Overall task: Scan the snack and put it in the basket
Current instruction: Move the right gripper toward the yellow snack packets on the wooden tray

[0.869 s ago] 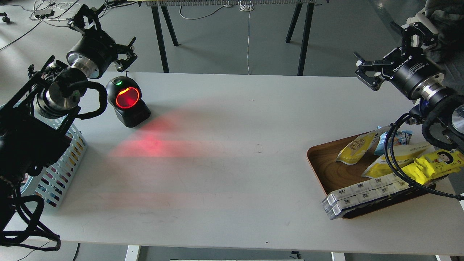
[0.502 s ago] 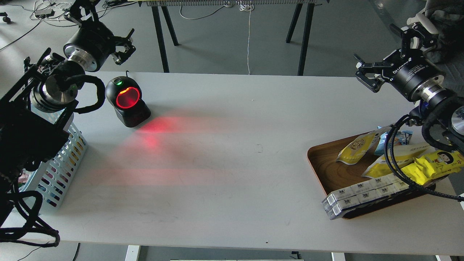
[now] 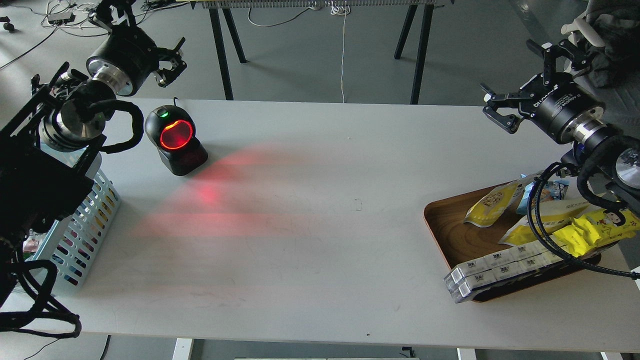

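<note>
The snack (image 3: 492, 202), a yellow and white pouch picturing beige nuts, lies at the far-left of the brown wooden tray (image 3: 437, 225) on the table's right side. The light blue slotted basket (image 3: 87, 220) stands at the table's left edge, partly hidden by my left arm. My right gripper (image 3: 524, 82) is open and empty, held in the air behind and above the tray. My left gripper (image 3: 145, 37) is open and empty, raised behind the black barcode scanner (image 3: 175, 137), which glows red.
The tray also holds a bright yellow wrapper with a cartoon face (image 3: 597, 225), another yellow and white pouch (image 3: 545, 217), a light blue packet (image 3: 550, 190) and long white boxes (image 3: 495, 272) overhanging its front edge. Black cables from my right arm hang over the tray. Red scanner light falls on the table.
</note>
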You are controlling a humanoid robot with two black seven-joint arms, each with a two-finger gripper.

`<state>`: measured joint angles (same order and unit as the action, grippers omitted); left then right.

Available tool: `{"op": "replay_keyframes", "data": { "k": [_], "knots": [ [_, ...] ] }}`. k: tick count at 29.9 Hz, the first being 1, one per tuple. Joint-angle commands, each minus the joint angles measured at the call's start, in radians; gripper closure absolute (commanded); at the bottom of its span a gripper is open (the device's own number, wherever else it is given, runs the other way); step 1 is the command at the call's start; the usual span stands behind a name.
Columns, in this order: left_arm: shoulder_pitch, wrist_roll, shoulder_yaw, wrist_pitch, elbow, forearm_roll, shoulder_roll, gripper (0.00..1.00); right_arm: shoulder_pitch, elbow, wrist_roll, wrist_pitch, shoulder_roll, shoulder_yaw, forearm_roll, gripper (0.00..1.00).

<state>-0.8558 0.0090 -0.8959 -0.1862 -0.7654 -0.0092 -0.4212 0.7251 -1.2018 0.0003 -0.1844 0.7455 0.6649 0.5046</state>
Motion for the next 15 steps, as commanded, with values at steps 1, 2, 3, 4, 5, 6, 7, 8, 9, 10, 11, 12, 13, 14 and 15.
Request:
{"op": "replay_keyframes", "data": {
  "k": [1, 2, 3, 4, 5, 6, 7, 8, 9, 10, 11, 12, 13, 14, 15],
  "knots": [
    [-0.002, -0.003, -0.002, -0.001, 0.000, 0.000, -0.002, 0.00, 0.088, -0.004, 0.000, 0.000, 0.034, -0.103, 0.006, 0.01],
    [-0.002, -0.004, -0.003, -0.001, 0.000, 0.000, -0.002, 0.00, 0.112, -0.005, 0.000, -0.001, 0.037, -0.132, 0.009, 0.01],
    [-0.005, -0.006, -0.002, -0.001, 0.000, 0.000, -0.002, 0.00, 0.141, -0.008, 0.000, 0.000, 0.043, -0.165, 0.011, 0.01],
    [-0.006, -0.009, -0.003, -0.002, 0.000, 0.000, -0.002, 0.00, 0.173, -0.016, 0.000, 0.000, 0.057, -0.195, 0.011, 0.01],
    [-0.006, -0.009, -0.003, -0.002, -0.002, 0.000, -0.004, 0.00, 0.201, -0.024, -0.002, 0.002, 0.074, -0.223, 0.011, 0.01],
    [-0.006, -0.009, -0.003, -0.002, 0.000, 0.000, -0.004, 0.00, 0.236, -0.031, -0.006, 0.005, 0.092, -0.257, 0.011, 0.01],
    [-0.006, -0.009, -0.002, -0.002, 0.000, 0.000, -0.004, 0.00, 0.269, -0.041, -0.012, 0.011, 0.109, -0.292, 0.009, 0.01],
    [-0.006, -0.009, -0.002, -0.002, 0.000, 0.000, -0.004, 0.00, 0.314, -0.053, -0.017, 0.022, 0.124, -0.344, 0.006, 0.01],
    [-0.006, -0.010, -0.002, -0.002, -0.002, 0.000, -0.004, 0.00, 0.368, -0.070, -0.028, 0.037, 0.138, -0.408, 0.003, 0.01],
    [-0.006, -0.011, -0.002, -0.002, 0.000, 0.000, -0.004, 0.00, 0.419, -0.091, -0.045, 0.054, 0.150, -0.463, 0.003, 0.01],
    [-0.006, -0.011, -0.002, -0.002, -0.002, 0.000, -0.004, 0.00, 0.480, -0.114, -0.072, 0.078, 0.163, -0.528, 0.003, 0.01],
    [-0.006, -0.011, -0.003, -0.002, 0.000, 0.000, -0.005, 0.00, 0.544, -0.142, -0.106, 0.110, 0.175, -0.591, 0.005, 0.01],
    [-0.006, -0.012, -0.003, -0.002, -0.002, 0.000, -0.005, 0.00, 0.603, -0.165, -0.135, 0.140, 0.187, -0.644, 0.006, 0.01],
    [-0.006, -0.012, -0.005, -0.002, -0.002, 0.000, -0.005, 0.00, 0.664, -0.191, -0.163, 0.167, 0.204, -0.692, 0.006, 0.01],
    [-0.006, -0.012, -0.006, -0.002, 0.000, 0.000, -0.005, 0.00, 0.710, -0.212, -0.177, 0.184, 0.218, -0.727, 0.006, 0.01]
  ]
}}
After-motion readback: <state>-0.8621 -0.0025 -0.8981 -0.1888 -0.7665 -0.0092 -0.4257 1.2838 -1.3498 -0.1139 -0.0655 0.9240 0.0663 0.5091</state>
